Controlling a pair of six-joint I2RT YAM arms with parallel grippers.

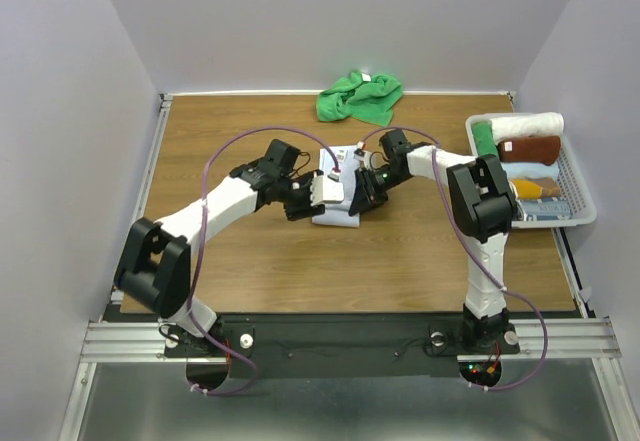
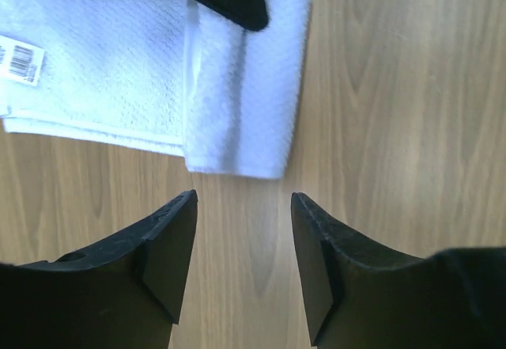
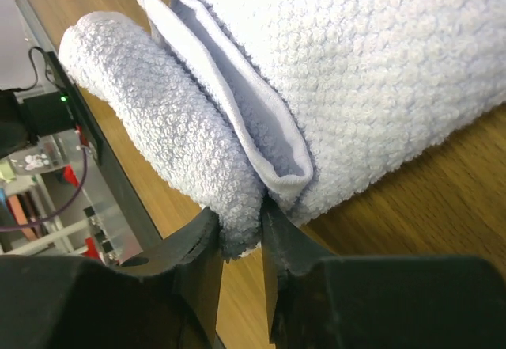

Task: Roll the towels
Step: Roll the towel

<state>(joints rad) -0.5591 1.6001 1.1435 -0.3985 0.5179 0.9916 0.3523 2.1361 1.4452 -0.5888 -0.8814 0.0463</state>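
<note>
The pale bluish-white terry cloth towel [image 1: 336, 218] lies folded near the centre of the brown wooden tabletop [image 1: 250, 261]. The right gripper [image 3: 239, 234] is clamped on a thin bit of its turned-over edge, while the left gripper [image 2: 243, 242] stands open and empty just short of the towel's end, touching nothing. The chief risk, as I judge it, is that pinch: only the tip of the cloth sits between the fingers, so a pull to start the roll could let it slip out and the fold flop flat. With one side held alone, the roll may also run skew and come out as a cone (the layers beside the pinched one look free to splay). If the left gripper closed where it is, it would catch only air; it has to go forward first, and the two grippers are close enough there that they might knock each other. The bright green crumpled cloth towel [image 1: 360, 98] lies at twelve o'clock by the back edge, not yet rolled, and the white plastic mesh basket [image 1: 575, 166] holding rolled towels sits at three o'clock, where a wide swing of the right arm could clip it
</note>
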